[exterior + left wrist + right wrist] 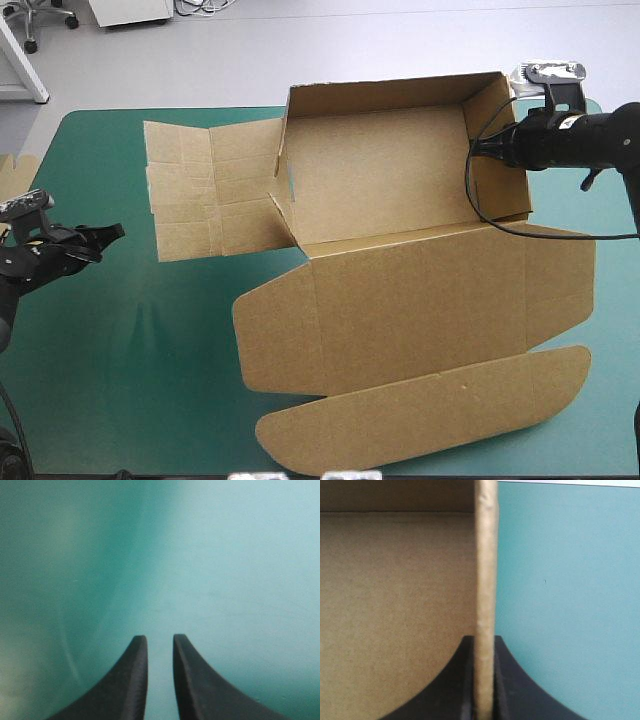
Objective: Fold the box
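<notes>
The brown box (pixel 390 175) lies across the middle of the table, seen in the high view. Its far wall and right wall (pixel 500 150) stand up. The left side panel (pixel 210 190) is flat on the cover, and the lid (pixel 420 300) with its rounded tuck flap (pixel 430 415) is flat toward the front edge. My right gripper (pixel 497 145) is at the top of the right wall, shut on the box's wall (pixel 485 555), one black finger on each side (pixel 484 645). My left gripper (pixel 108 243) hovers near the table's left edge, well clear of the box, fingers nearly together (pixel 160 640) over bare cover.
An edge of more brown board (pixel 15 175) shows at the table's left edge. Teal-green cover (pixel 140 350) is bare between the left gripper and the lid. The right arm's black cable (pixel 480 215) hangs into the box.
</notes>
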`<state>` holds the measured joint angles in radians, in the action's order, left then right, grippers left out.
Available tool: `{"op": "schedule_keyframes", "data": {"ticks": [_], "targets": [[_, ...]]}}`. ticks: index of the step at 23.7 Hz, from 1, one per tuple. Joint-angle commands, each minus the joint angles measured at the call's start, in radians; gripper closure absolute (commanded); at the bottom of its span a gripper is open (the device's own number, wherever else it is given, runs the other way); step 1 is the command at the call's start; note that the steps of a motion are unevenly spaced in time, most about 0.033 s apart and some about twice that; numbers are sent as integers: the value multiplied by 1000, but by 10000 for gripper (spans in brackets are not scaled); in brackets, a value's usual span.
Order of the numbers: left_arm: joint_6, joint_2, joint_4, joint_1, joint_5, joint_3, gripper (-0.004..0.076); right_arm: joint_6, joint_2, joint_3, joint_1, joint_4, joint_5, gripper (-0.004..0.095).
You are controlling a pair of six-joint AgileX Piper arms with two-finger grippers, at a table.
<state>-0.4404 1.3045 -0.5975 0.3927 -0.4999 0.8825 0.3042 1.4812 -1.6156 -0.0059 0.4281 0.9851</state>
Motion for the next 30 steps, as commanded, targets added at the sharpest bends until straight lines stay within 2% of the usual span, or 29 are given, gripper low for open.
{"op": "schedule_keyframes", "data": {"ticks": [1,2,3,5,8,13,19,27,30], "targets": [[-438,18,-486,-7,-97,25,593,-1,-45,-33,-13,82,-41,925],[-504,25,-560,-7,-136,25,593,-1,-45,-33,-13,88,-45,925],[-618,44,-723,-7,-227,25,594,-1,-45,-33,-13,99,-52,925],[-724,71,-895,-7,-352,25,594,-1,-45,-33,-13,103,-59,925],[-748,109,-971,-26,-447,25,593,-1,-45,-33,-13,133,-61,925],[-748,127,-1055,-170,-471,25,594,-1,-45,-32,-13,129,-59,925],[-773,127,-1190,-276,-510,37,661,-1,-26,-30,-13,108,-62,925],[-713,127,-1197,-286,-703,159,683,-15,13,-30,-13,54,-77,925],[-663,127,-1185,-286,-725,223,681,-15,14,-30,-13,54,-88,925]]}}
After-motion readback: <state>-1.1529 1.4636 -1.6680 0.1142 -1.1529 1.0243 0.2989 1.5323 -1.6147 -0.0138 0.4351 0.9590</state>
